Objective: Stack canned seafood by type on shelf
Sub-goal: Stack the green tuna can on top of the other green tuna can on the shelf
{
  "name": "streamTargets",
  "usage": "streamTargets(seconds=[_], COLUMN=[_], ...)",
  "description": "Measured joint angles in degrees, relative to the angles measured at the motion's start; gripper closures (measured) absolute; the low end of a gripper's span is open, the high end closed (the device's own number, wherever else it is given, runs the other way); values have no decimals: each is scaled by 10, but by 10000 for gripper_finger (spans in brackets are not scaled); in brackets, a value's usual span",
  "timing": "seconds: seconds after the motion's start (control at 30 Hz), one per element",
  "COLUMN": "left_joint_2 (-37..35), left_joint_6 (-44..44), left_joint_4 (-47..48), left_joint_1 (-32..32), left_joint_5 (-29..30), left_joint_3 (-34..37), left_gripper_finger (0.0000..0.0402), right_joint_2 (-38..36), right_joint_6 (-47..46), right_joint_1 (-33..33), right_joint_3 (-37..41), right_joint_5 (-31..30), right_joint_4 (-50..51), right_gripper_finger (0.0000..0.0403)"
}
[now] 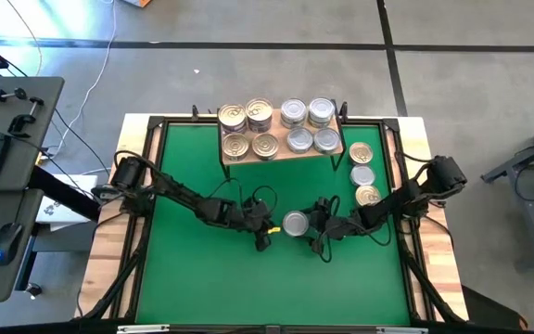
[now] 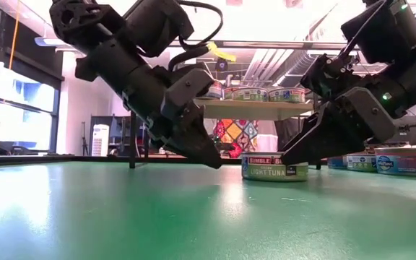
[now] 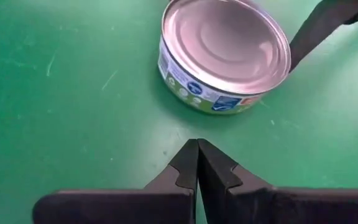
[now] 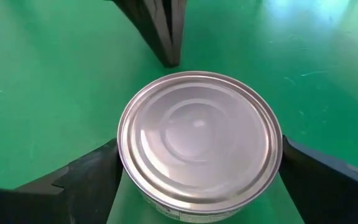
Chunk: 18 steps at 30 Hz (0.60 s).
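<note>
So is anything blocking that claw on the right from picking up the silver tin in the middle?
Nothing visible does. The right gripper has its open fingers either side of the silver tin. The left gripper, shut, sits just beside the tin, outside those fingers.

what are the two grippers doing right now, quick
Left gripper: shut, empty, beside the round silver-lidded tuna tin on the green table.
Right gripper: open, fingers either side of that tin, not yet closed.
</note>
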<state>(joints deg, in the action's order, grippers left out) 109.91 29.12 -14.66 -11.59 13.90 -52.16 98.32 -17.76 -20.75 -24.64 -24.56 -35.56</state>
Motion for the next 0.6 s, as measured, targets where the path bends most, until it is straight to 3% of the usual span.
streamTargets(seconds=[0.6], left_joint_2=[-3], left_joint_6=[3], left_joint_4=[11], left_joint_1=[-13], left_joint_5=[-8], left_joint_3=[0], left_gripper_finger=[401], right_joint_2=[3], right_joint_6=[-34], right_joint_1=[-79], right_joint_3=[36], right_joint_5=[-95], right_joint_4=[-101], right_gripper_finger=[33])
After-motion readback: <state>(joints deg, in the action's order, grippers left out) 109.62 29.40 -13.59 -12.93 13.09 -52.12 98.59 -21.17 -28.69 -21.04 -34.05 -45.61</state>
